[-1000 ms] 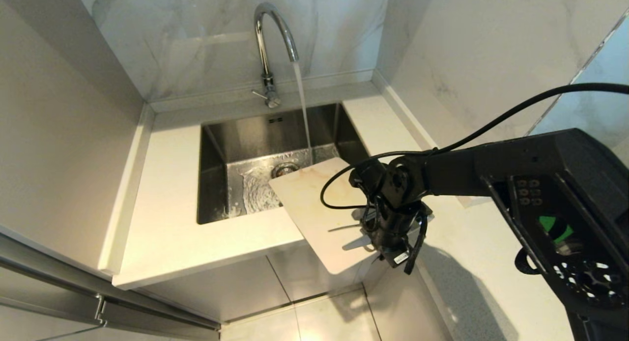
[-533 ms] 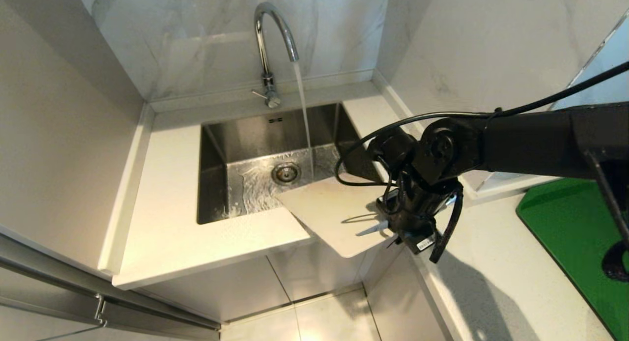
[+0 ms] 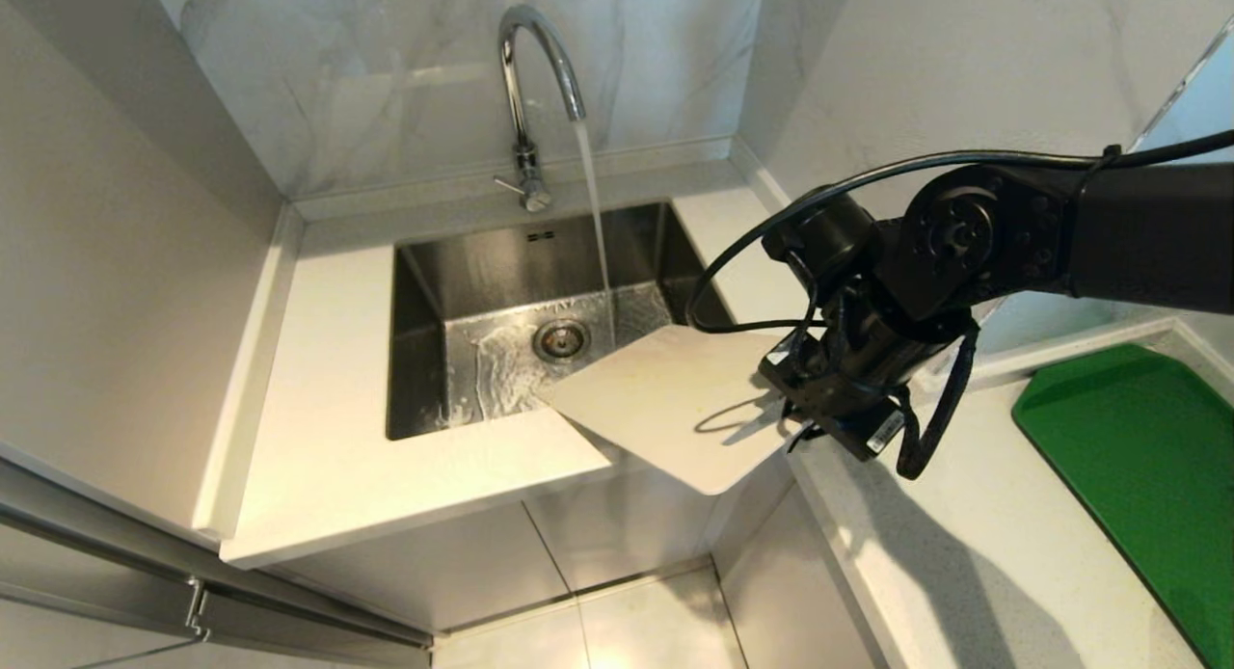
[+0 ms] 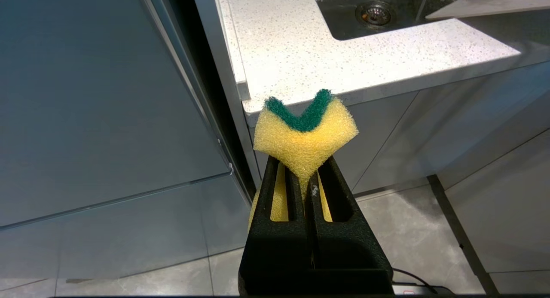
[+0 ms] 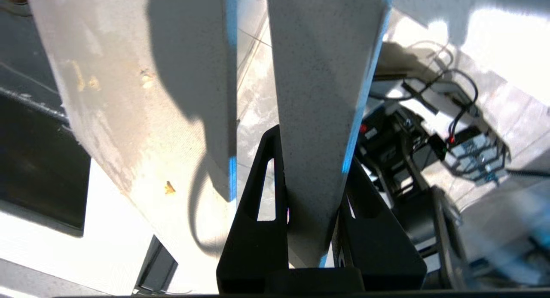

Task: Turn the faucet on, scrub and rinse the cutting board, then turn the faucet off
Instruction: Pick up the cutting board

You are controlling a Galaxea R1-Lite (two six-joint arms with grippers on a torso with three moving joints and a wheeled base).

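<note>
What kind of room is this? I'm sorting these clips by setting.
Most likely a home kitchen corner. A tall chrome gooseneck faucet runs water into a stainless steel sink set in a white speckled stone countertop, with marble-look wall tiles behind and a green cutting mat nearby.

My head view is evenly lit and sharp; the right arm throws a hard shadow toward five o'clock. Glare streaks the faucet. My right wrist view blows out at two o'clock, with blue fringing and close-up blur.
</note>
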